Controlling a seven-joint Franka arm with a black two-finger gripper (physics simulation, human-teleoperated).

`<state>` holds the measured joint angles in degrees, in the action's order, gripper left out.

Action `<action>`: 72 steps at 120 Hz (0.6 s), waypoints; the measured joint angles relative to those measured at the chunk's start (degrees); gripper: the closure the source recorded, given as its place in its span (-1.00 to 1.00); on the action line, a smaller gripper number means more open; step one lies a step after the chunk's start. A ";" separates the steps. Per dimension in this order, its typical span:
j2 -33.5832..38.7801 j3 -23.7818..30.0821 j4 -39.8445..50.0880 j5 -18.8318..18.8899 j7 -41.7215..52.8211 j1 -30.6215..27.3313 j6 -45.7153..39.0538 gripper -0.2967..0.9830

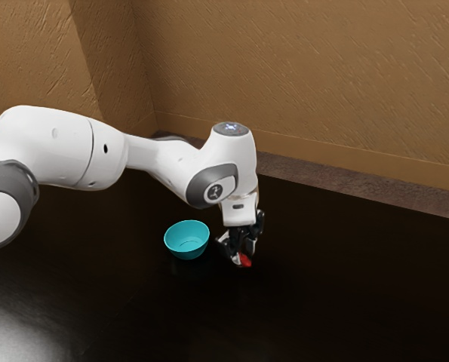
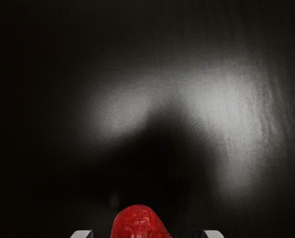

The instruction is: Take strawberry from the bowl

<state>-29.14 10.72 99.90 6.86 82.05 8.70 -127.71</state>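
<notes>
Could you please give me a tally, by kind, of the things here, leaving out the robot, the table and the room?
Bowl: 1
Strawberry: 1
Total: 2

The bowl (image 1: 186, 238) was plain teal.
Beside the bowl, the strawberry (image 1: 245, 261) was red and the gripper (image 1: 244, 254) black with pale grey; the arm (image 1: 56, 145) was white with grey; beneath, the table (image 1: 352, 294) was black; behind, the wall (image 1: 322, 83) was tan, streaked diagonally.
</notes>
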 joint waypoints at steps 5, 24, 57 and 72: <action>0.00 0.00 0.01 -0.03 -0.14 0.00 0.10 -0.06; 2.43 -0.16 0.12 -0.10 -0.81 0.00 0.50 -0.31; 22.58 -11.62 -10.01 -0.04 -14.68 -1.37 21.90 -0.47; 23.28 -13.85 -12.75 -1.72 -23.61 -1.59 30.83 -0.50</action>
<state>-5.86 -3.13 87.15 5.14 58.44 7.11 -96.88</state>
